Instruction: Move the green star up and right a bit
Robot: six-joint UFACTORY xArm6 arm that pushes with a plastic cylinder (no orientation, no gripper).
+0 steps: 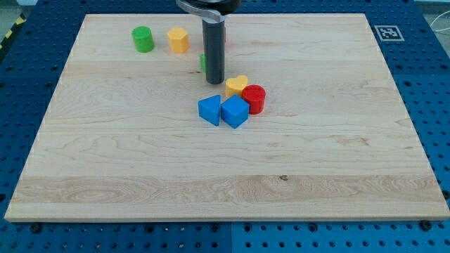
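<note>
The green star (202, 62) shows only as a small green sliver at the left edge of the dark rod; the rod hides the rest. My tip (214, 82) rests on the board just below and right of that sliver, and up and left of the yellow heart block (237, 86). A sliver of a red block (225, 39) peeks out on the rod's right side, shape unclear.
A green cylinder (143, 39) and a yellow hexagon block (178, 40) stand at the view's top left. A red cylinder (254, 99), a blue cube (235, 112) and a blue triangle block (209, 110) cluster with the yellow heart near the middle of the wooden board (105, 176).
</note>
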